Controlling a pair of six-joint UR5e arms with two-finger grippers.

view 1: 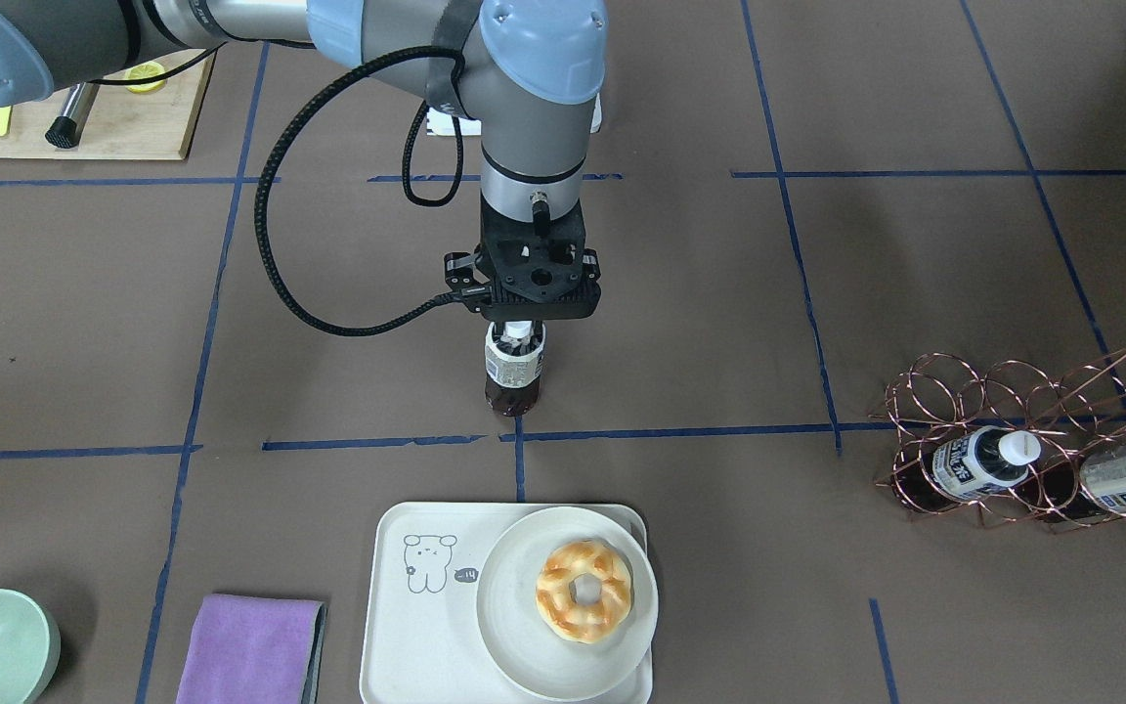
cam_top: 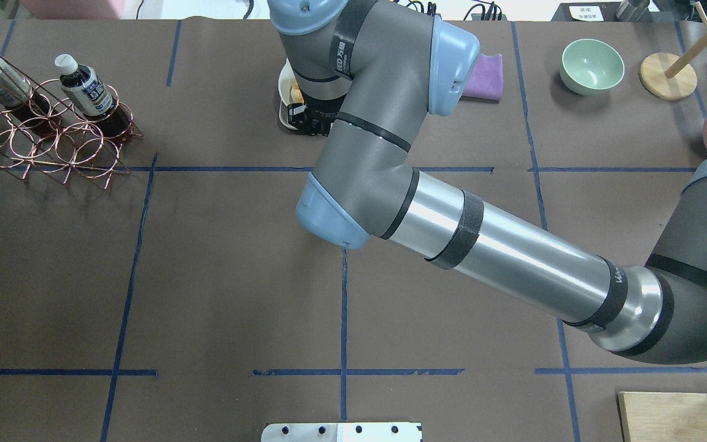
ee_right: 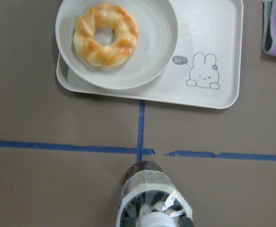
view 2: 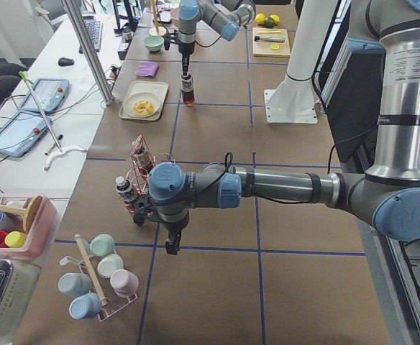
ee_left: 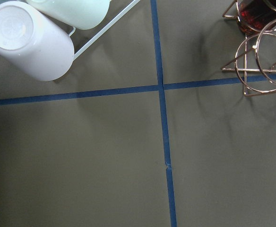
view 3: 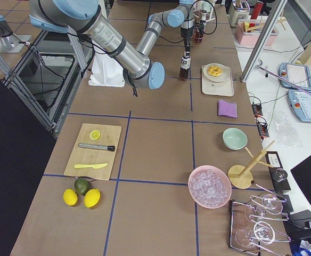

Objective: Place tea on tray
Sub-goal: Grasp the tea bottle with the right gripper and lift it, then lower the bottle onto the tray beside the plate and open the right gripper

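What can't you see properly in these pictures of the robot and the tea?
- Front-facing view: the print on the tea is too small to read; the right gripper hides its own fingertips.
- Overhead view: the right arm covers the tea.
- Left side view: the right gripper is too small to tell open from shut.
- Every view: whether the tea is set down or lifted is unclear.

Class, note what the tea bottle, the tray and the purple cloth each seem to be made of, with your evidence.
Tea bottle: clear glossy plastic, likely; dark liquid shows through, paper-like label.
Tray: off-white, smooth matte, probably plastic or melamine; rounded moulded rim.
Purple cloth: soft matte fabric, folded, no shine.
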